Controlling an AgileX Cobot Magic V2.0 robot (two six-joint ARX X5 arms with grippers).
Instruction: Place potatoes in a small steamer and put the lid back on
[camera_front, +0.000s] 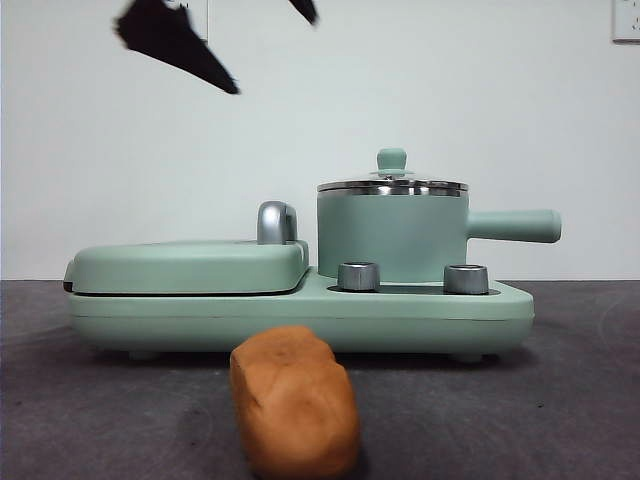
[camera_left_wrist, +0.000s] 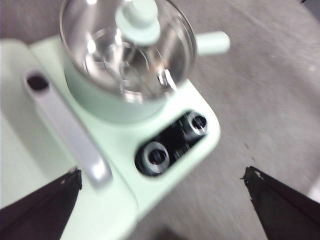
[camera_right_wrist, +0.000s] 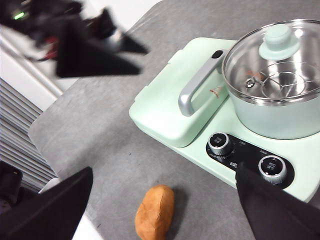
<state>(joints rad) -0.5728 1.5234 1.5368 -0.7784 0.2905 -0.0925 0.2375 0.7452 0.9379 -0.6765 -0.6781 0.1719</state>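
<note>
- The potato (camera_front: 295, 400) is seen lying on the grey table (camera_front: 560, 400), near the front edge, just before the green cooker base (camera_front: 420, 310) and apart from it.
- The small steamer (camera_front: 392, 235) is seated on the right half of the base, and the lid (camera_front: 392, 184) is closed on it; the potato cannot be placed until the lid is lifted.
- The left gripper (camera_left_wrist: 160, 200) is held above the steamer with its jaws spread wide and empty; the small knob (camera_left_wrist: 138, 20) could be missed or slip from the pads, and the glass lid could be dropped.
- The right gripper (camera_right_wrist: 165, 200) hangs open and empty over the potato; the lumpy skin could roll under a poor grasp.
- The potato looks much narrower than the pot, so it should not jam at the rim.
</note>
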